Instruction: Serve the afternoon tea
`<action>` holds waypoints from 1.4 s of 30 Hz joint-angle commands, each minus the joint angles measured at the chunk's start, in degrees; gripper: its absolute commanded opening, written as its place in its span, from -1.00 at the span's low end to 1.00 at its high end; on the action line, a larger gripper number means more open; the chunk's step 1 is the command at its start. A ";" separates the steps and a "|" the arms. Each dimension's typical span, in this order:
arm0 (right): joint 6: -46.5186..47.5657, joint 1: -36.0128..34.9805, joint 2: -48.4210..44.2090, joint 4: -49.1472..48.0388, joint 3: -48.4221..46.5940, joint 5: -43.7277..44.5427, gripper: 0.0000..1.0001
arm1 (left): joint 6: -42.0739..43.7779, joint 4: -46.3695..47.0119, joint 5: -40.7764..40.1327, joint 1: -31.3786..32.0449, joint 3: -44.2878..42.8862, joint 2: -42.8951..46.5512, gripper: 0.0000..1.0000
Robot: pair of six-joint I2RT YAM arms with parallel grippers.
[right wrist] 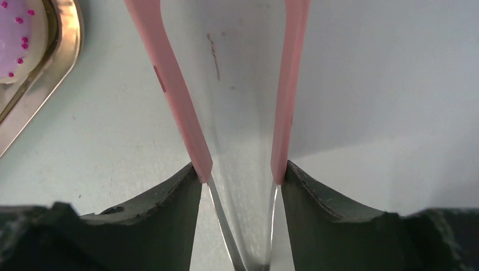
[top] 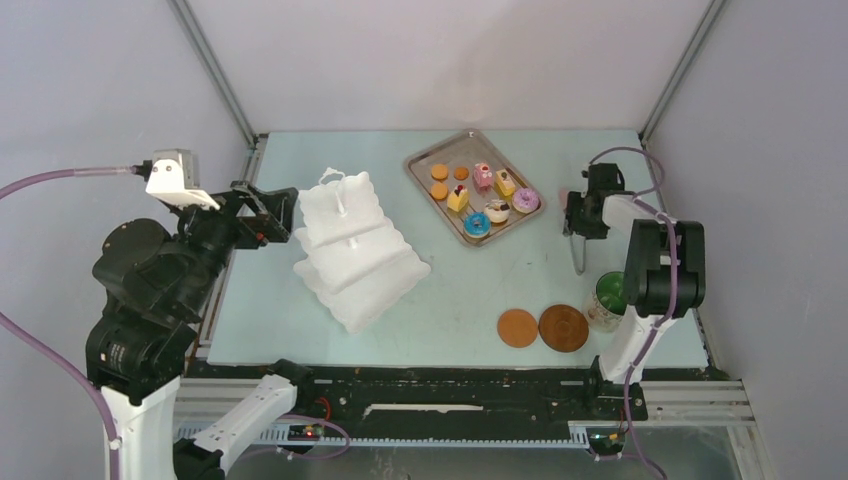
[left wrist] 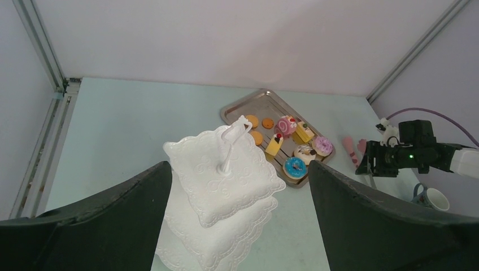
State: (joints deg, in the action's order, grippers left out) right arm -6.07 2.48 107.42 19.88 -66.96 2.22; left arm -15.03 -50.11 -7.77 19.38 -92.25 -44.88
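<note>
The white three-tier stand (top: pixel 355 245) stands at centre left and fills the middle of the left wrist view (left wrist: pixel 226 186). My left gripper (top: pixel 278 212) is open and empty, just left of the stand's top tier; its jaws (left wrist: pixel 238 169) frame the stand without touching it. Small pastries lie on the silver tray (top: pixel 428 160): a blue doughnut (top: pixel 476 224), a pink doughnut (top: pixel 526 200), cake slices (top: pixel 458 198) and orange biscuits (top: pixel 439 172). My right gripper (top: pixel 580 215) is shut on the pink tongs (right wrist: pixel 169 84), right of the tray. The green-lined mug (top: pixel 607 297) stands by the right arm. Two brown coasters (top: pixel 517 328) lie in front.
The right arm's upright link (top: pixel 660 265) stands close beside the mug. The tray's rim (right wrist: pixel 51 84) and the pink doughnut (right wrist: pixel 14 39) are just left of the tongs. A white cup with a handle (left wrist: pixel 432 197) shows below the right gripper. Frame posts stand at the back corners.
</note>
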 commanded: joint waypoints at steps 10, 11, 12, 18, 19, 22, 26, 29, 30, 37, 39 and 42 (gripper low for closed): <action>-7.46 7.88 -8.55 14.50 -1.50 -25.56 0.07 | -1.82 2.49 2.66 0.31 -1.55 -0.12 0.96; -7.48 7.43 -9.42 14.03 -1.46 -26.49 0.07 | -1.89 2.63 2.81 0.31 -1.53 -0.13 0.95; -7.38 6.89 -10.31 13.33 -1.46 -26.79 0.06 | -1.97 2.61 2.98 0.33 -1.41 -0.20 0.95; -8.30 1.20 -12.39 11.32 -1.75 -22.02 0.07 | -2.16 2.49 3.06 0.31 -1.08 0.54 0.95; -8.43 0.26 -12.24 11.01 -1.70 -20.61 0.08 | -2.07 2.33 2.97 0.31 -1.17 0.65 0.95; -7.88 -2.34 -11.68 10.27 -2.07 -13.05 0.10 | -1.94 2.14 2.72 0.31 -1.47 0.74 0.95; -7.12 -5.03 -9.89 16.21 -6.05 -7.02 0.11 | -1.85 2.12 3.10 0.31 -1.19 0.87 0.95; -6.51 -5.49 -10.54 19.03 -6.60 -6.51 0.11 | -1.85 2.08 2.79 0.32 -0.78 1.09 0.95; -6.33 -5.47 -10.37 20.38 -6.86 -6.80 0.11 | -1.85 2.18 2.70 0.31 -0.63 1.06 0.95; -7.29 -8.09 -8.79 31.54 -7.53 -4.05 0.10 | -1.38 2.58 2.72 0.31 -0.10 1.27 0.96; -7.59 -9.12 -9.41 31.79 -6.60 -3.42 0.10 | -1.24 2.47 2.66 0.32 0.07 1.44 0.96; -8.95 -9.43 -10.04 30.31 -4.37 -2.81 0.10 | -1.19 2.51 2.65 0.36 0.71 1.71 0.96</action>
State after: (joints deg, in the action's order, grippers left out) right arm -13.28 -5.96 98.80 49.06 -73.12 -2.81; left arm -16.49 -48.93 -5.61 19.38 -92.58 -43.72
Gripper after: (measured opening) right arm 0.556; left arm 0.982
